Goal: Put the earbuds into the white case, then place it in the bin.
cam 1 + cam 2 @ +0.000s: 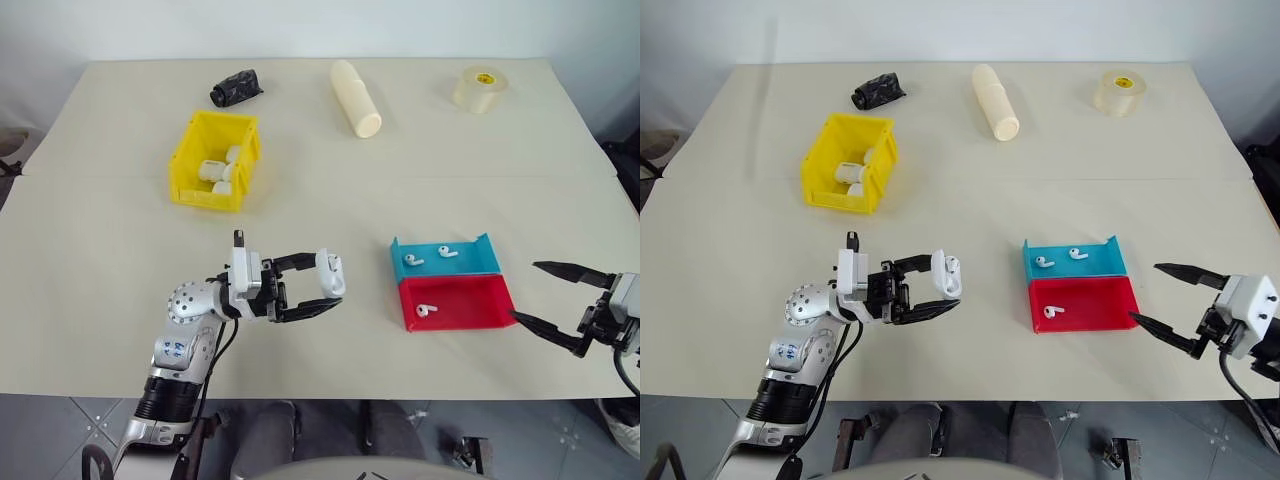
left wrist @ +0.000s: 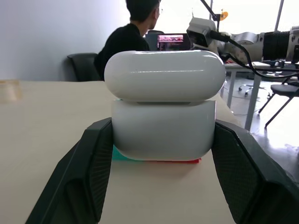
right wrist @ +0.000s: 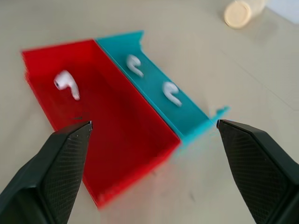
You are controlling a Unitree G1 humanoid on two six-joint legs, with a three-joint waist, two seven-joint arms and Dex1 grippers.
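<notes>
My left gripper (image 1: 328,283) is shut on the white case (image 1: 331,273) and holds it a little above the table's front left part. In the left wrist view the case (image 2: 163,126) sits between the black fingers (image 2: 88,168), with a thin seam under its lid. Two earbuds (image 1: 413,261) (image 1: 447,251) lie in the blue tray (image 1: 470,262), and one earbud (image 1: 424,310) lies in the red tray (image 1: 470,305). My right gripper (image 1: 525,291) stands open just right of the red tray, with nothing in it. The yellow bin (image 1: 183,160) stands at the back left with small white items inside.
At the table's far side lie a black crumpled object (image 1: 236,87), a long cream cylinder (image 1: 356,97) and a roll of clear tape (image 1: 480,88). A seated person (image 2: 128,37) and other equipment show in the background beyond the table.
</notes>
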